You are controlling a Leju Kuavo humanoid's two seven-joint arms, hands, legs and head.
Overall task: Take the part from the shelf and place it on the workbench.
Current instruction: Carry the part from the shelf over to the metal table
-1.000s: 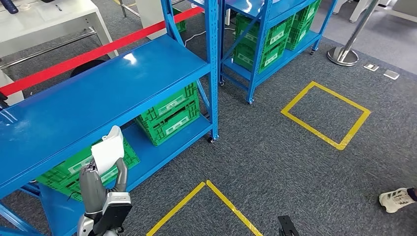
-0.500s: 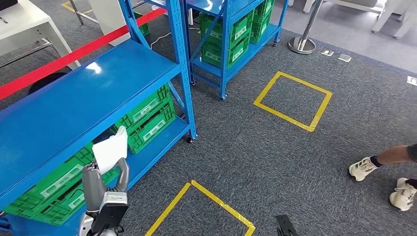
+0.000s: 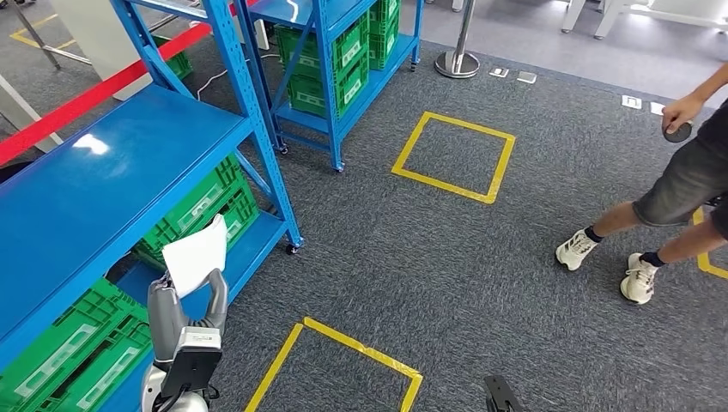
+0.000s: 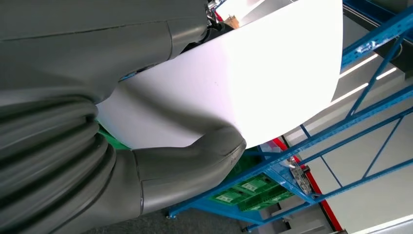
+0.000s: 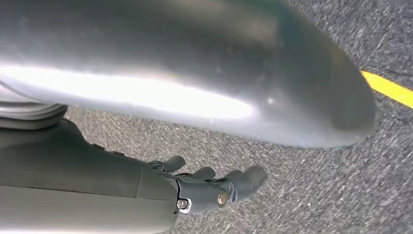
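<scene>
While you look down from the head view, your left hand (image 3: 185, 322) is raised beside the blue shelf (image 3: 103, 184), pinching the white sheet-like part (image 3: 197, 255) between thumb and fingers; the part stands above the hand, off the shelf. Green crates (image 3: 202, 206) sit on the lower level. Your right hand (image 5: 214, 187) hangs over grey carpet, fingers extended, holding nothing. A person (image 3: 678, 184) stands at right.
</scene>
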